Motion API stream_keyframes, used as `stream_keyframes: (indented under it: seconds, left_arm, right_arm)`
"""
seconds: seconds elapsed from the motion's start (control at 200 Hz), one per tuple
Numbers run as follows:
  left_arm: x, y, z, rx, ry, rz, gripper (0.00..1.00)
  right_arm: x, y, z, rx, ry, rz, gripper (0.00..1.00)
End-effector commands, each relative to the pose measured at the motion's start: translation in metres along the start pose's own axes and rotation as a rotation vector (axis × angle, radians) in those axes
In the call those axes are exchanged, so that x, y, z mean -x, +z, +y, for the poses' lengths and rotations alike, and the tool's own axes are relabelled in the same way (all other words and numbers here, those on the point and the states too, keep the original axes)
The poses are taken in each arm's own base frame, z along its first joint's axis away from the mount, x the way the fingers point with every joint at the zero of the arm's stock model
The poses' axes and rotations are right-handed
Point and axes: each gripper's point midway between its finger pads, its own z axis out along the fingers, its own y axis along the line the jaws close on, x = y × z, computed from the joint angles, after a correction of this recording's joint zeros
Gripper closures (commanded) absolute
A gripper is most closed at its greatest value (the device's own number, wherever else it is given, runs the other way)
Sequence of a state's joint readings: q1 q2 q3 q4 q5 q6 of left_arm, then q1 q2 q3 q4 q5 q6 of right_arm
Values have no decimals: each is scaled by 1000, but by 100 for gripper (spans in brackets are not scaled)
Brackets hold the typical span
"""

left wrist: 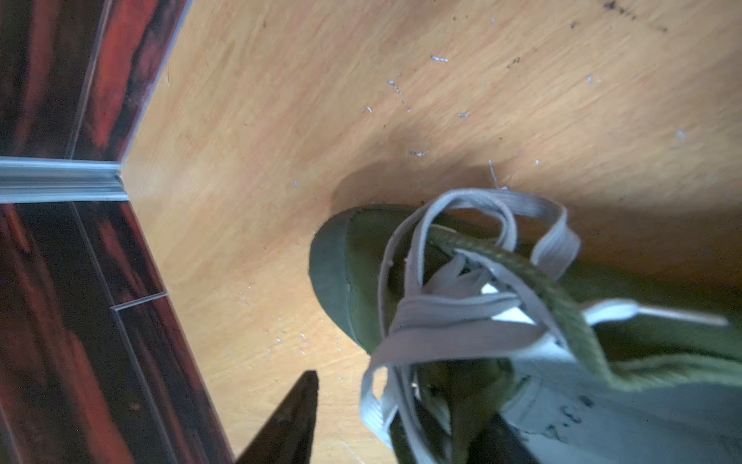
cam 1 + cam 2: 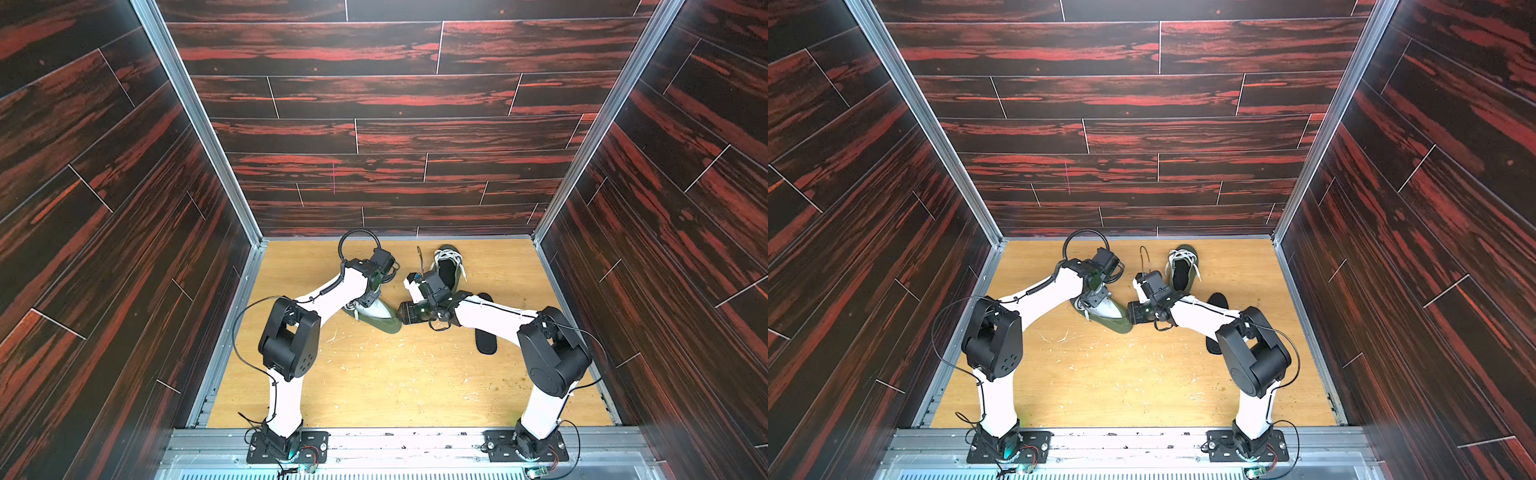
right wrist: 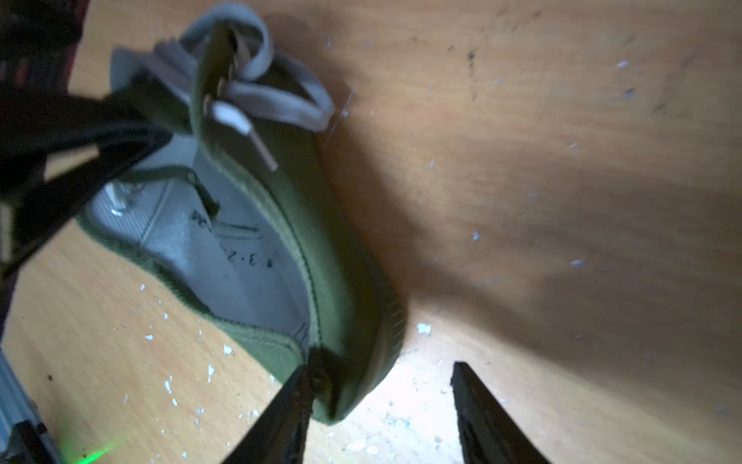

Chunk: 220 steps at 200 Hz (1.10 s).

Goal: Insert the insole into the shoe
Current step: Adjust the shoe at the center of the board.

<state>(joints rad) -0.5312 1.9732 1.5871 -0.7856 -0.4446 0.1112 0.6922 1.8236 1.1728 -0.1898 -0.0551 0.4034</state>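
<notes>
Walls: dark red wood-grain panels (image 2: 395, 95) are set on three sides of the workspace.
Tabletop: a light wooden tabletop (image 2: 395, 382), scratched and flecked with white specks, is seen in both top views.
Arms: the left arm (image 2: 291, 332) and the right arm (image 2: 548, 353) are both bent in toward the middle of the tabletop.
Shoe: a green shoe (image 2: 378, 318) is laid near the middle of the tabletop between the two grippers; a grey lining with printed marks (image 3: 225, 249) is shown inside it.
Second shoe: another green shoe (image 2: 451, 266) is placed farther back; its inside is seen dark.
Insole: a black insole (image 2: 486, 343) is laid flat on the tabletop, partly covered by the right arm, apart from both shoes.
Left gripper: the left gripper (image 1: 393, 434) is spread over the laced front; one finger (image 1: 293, 418) is kept clear of the shoe.
Right gripper: the right gripper (image 3: 381, 405) is spread around the heel; one finger (image 3: 293, 405) is set against the collar.
Laces: grey-white laces (image 1: 453, 313) are looped loosely over the tongue.
</notes>
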Motion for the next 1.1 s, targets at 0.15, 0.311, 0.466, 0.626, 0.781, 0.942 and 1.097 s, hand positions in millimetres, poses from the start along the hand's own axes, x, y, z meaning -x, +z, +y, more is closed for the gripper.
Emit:
stream_keyframes:
  seconds: [0.15,0.311,0.466,0.626,0.781,0.942,1.097]
  left_arm:
    - [1,-19,7,-61,-70,-53,65]
    - [-1,-18,7,-92,-103,-51,78]
    - [-2,-28,8,-155,-190,-52,85]
    - [-2,-41,-3,-262,-289,-61,88]
    - [-10,-45,-13,-326,-363,-42,90]
    - [-21,-35,-15,-310,-371,-10,90]
    - [-23,-35,-14,-303,-372,-12,88]
  right_arm:
    - [17,12,6,-81,-38,-7,40]
    - [19,29,8,-112,-54,27,40]
    - [13,40,10,-124,-60,52,40]
    - [11,41,-1,-186,-50,51,40]
    - [10,22,-15,-262,-72,46,42]
    - [6,-2,-26,-281,-54,35,49]
    - [2,-12,-32,-272,-35,39,59]
